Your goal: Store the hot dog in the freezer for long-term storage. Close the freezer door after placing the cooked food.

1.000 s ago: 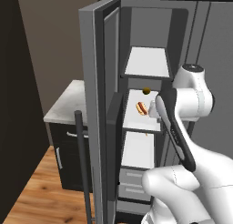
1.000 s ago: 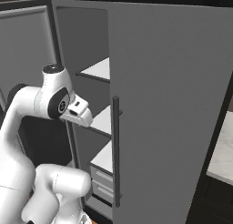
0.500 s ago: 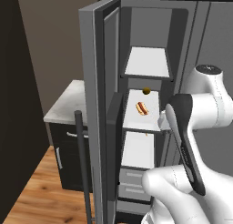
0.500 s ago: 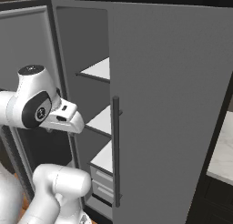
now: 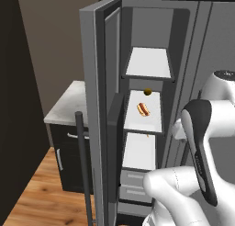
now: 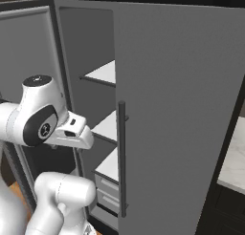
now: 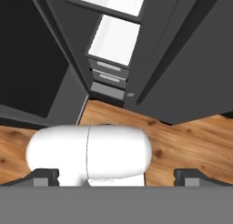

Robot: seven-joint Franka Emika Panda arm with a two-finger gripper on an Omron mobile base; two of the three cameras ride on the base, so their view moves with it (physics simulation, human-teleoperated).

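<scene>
The hot dog (image 5: 143, 109), a tan bun with a red-brown sausage, lies on the middle white shelf of the open freezer (image 5: 147, 64). The freezer door (image 5: 89, 105) stands swung wide to the left, its dark bar handle (image 5: 82, 165) toward me. My gripper (image 7: 116, 176) is open, fingertips (image 7: 45, 175) far apart with nothing between them. It hangs outside the freezer, looking down at the pale drawers (image 7: 109, 75) and the wood floor. The white hand (image 6: 72, 132) sits in front of the compartment, well apart from the hot dog.
A small dark round item (image 5: 147, 91) rests at the back of the same shelf. The plain grey door (image 6: 182, 110) with its handle (image 6: 122, 157) is shut on the right. A dark cabinet with a pale counter (image 5: 64, 105) stands left of the fridge.
The arm has drawn back from the freezer: the hand moved away from the shelves and lower. The hot dog stays on the shelf and the door stays open.
</scene>
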